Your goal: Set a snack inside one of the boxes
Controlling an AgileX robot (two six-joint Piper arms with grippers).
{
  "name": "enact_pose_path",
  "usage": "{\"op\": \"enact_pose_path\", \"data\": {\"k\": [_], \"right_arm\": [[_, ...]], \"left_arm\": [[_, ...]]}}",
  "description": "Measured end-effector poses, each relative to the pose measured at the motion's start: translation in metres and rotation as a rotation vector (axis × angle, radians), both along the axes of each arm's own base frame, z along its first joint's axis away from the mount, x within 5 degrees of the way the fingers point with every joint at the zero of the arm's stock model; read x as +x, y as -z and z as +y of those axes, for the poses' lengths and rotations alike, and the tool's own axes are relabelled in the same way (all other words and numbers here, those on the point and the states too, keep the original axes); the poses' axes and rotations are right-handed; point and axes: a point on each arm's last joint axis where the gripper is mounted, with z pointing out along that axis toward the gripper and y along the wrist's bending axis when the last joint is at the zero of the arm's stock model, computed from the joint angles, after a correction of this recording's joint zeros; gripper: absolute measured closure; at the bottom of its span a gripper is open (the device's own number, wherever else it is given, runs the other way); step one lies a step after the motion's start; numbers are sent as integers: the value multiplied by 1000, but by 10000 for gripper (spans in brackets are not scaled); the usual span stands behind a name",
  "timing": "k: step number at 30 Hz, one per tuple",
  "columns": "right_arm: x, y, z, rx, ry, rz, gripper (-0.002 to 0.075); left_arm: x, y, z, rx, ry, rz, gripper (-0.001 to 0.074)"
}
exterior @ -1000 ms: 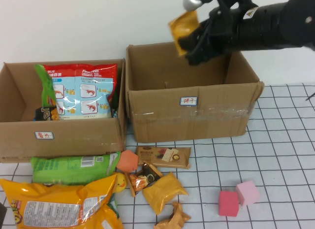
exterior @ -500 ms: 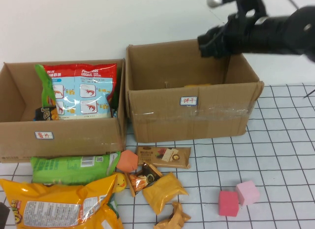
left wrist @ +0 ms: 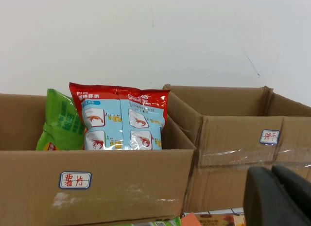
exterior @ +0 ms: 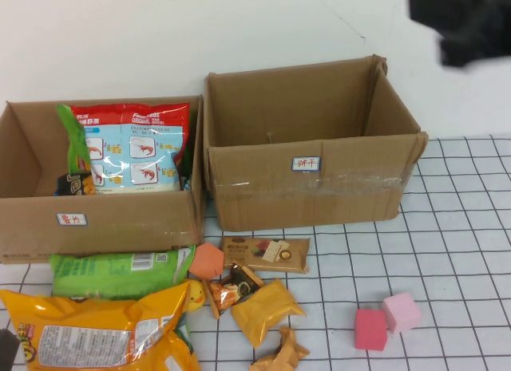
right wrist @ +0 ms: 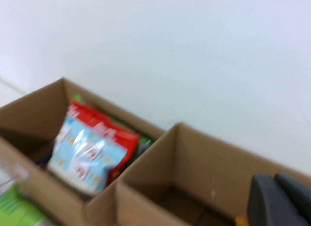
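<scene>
The right cardboard box (exterior: 311,175) stands open at the centre; from the high view its floor is hidden behind the front wall. In the right wrist view a small orange sliver of a snack packet (right wrist: 240,220) shows inside that box (right wrist: 194,167). My right gripper (right wrist: 274,181) is shut and empty; its arm is a dark blur (exterior: 463,24) high above and to the right of the box. The left box (exterior: 104,219) holds a red-and-blue shrimp chip bag (exterior: 136,151) and a green bag (exterior: 73,144). My left gripper (left wrist: 271,173) is shut and empty, raised above the table's front left.
In front of the boxes lie loose snacks: a large yellow chip bag (exterior: 96,331), a green bag (exterior: 116,273), a brown chocolate bar (exterior: 265,254) and orange packets (exterior: 267,309). An orange block (exterior: 208,261) and two pink cubes (exterior: 387,321) are on the checked tablecloth.
My right gripper held an orange packet over the right box, let it go into the box, then drew back up and to the right. The left arm has not moved.
</scene>
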Motion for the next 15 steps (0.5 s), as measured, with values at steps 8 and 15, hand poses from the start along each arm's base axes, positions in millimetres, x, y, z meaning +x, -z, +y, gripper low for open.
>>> {"op": "enact_pose_path", "data": {"k": [8, 15], "right_arm": [[-108, 29, -40, -7, -24, -56, 727], [-181, 72, -66, -36, -60, -142, 727]], "left_arm": [[0, 0, 0, 0, 2, 0, 738], [0, 0, 0, 0, 2, 0, 738]]}}
